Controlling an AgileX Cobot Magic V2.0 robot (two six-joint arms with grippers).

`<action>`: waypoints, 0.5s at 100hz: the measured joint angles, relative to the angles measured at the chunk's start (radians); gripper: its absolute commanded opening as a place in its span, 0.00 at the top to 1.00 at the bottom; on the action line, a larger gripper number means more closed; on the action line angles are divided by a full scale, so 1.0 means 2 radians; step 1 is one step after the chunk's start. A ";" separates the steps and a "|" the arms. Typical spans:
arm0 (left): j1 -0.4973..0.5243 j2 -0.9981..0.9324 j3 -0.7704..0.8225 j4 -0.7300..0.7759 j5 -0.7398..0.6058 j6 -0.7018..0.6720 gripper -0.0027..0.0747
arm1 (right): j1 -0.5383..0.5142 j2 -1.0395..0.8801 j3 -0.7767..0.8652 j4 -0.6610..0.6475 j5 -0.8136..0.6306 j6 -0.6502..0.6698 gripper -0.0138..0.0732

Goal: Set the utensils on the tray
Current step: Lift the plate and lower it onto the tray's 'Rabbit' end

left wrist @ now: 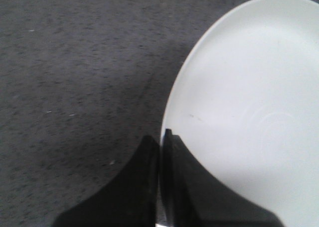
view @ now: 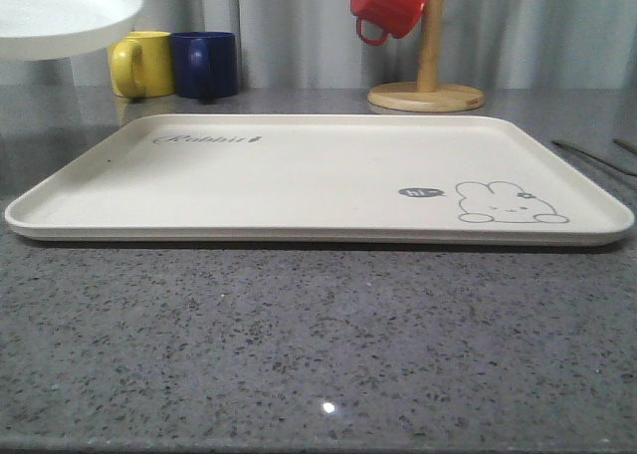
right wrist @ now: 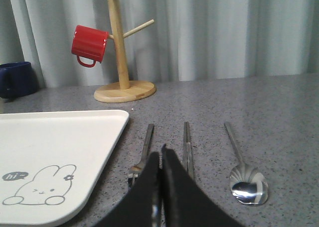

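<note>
step: tray (right wrist: 60, 142) bare, no utensil lifted | my right fingers (right wrist: 160, 187) pressed together, fork (right wrist: 144, 152) just beneath | left fingers (left wrist: 160, 177) pinching white plate (left wrist: 249, 112) rim | next: move left hand over tray, lower plate onto it

Soft, even indoor light is seen throughout. A small bright glare spot is caught on the speckled table (view: 326, 408), and a thin shadow is cast beneath the tray (view: 318, 233). The white plate (left wrist: 259, 107) is blurred and washed out in the left wrist view.
</note>
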 measured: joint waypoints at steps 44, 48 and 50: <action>-0.164 0.074 -0.001 -0.024 -0.024 0.001 0.99 | 0.000 0.000 0.000 0.000 0.000 0.000 0.92; -0.171 0.086 -0.001 -0.027 -0.025 0.001 0.99 | 0.000 0.000 0.000 0.000 0.000 0.000 0.92; -0.174 0.091 -0.001 -0.029 -0.027 0.001 0.99 | 0.000 0.000 0.000 0.000 0.000 0.000 0.92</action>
